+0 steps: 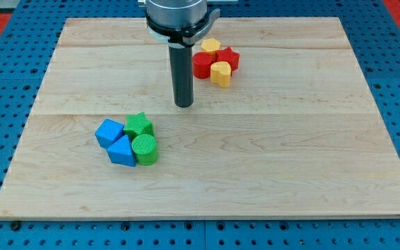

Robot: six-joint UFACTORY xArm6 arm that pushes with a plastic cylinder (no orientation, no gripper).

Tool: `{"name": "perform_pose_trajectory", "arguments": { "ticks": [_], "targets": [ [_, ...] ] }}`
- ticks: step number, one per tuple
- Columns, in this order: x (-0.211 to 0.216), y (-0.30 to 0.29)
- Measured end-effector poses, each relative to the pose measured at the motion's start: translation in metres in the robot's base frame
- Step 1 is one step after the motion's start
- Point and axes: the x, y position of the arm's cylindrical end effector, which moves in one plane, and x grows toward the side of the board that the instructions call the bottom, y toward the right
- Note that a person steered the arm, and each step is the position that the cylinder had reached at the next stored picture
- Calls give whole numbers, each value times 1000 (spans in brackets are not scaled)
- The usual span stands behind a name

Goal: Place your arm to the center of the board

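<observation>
Hovering close to mid-board already: my tip (184, 105) stands on bare wood, a little toward the view's top and the view's left of the middle of the board (290, 173). Touching nothing, pushing nothing; just a plain rod with no jaws to open or close.

Best done, by the look of it, with a short slide toward the view's bottom and slightly to the view's right, then a stop. Open wood all along that line, so no block should be disturbed.

Worth steering clear of two clusters. Near the view's top, just right of the rod: yellow block (210, 46), red star-shaped block (228, 57), red cylinder (201, 64) and a second yellow block (221, 73), bunched and touching. Toward the view's lower left, well apart from my tip: blue cube (108, 132), green star-shaped block (139, 125), blue wedge-like block (122, 151) and green cylinder (144, 148), also huddled together.

Pale planked wood, smooth and level. Beneath it, a blue perforated table (5, 83), with red at the top corners.
</observation>
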Motion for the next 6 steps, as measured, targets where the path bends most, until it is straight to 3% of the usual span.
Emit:
{"name": "perform_pose_trajectory", "arguments": {
  "ticks": [5, 6],
  "targets": [
    [-2, 2],
    [6, 25]
  ]
}}
